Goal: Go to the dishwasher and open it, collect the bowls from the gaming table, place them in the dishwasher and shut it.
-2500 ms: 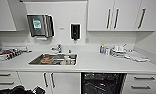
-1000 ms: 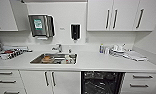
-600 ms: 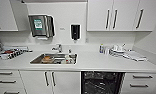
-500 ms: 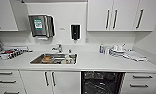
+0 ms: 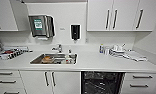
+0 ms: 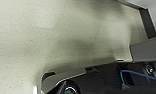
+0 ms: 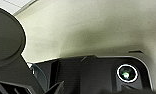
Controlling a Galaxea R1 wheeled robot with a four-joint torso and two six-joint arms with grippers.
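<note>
The robot faces a kitchenette wall, and the dishwasher [image 5: 102, 82] sits under the white table [image 5: 94, 62], below and to the right of the sink [image 5: 54, 59]. Its front is already down or out of sight, since the dark racked interior shows plainly between the white cabinet fronts. By that, the opening step looks done, and the step in hand is most likely the trip to collect the bowls, or the return from it; the pictures alone do not settle which.

No dark bowls can be made out on the table near the dishwasher. To the right of the sink stands a cluster of pale dishes and bottles [image 5: 114, 50], and further right lies a cloth or paper heap [image 5: 136, 56]. Inside the sink are some items with an orange tint, too blurred to name. Left of the sink rests a tray of small packets [image 5: 9, 52]. On the wall above the sink hang a paper towel dispenser [image 5: 41, 25] and a dark soap dispenser [image 5: 75, 31].

Both wrist views look down at speckled pale floor past the robot's own dark body parts. Neither hand's fingers can be made out, so I cannot tell whether either is apart, together, or holding anything.

The next move, as I judge it, calls for the base to turn away from the sink and drive toward the gaming table, unless bowls are already being carried.
</note>
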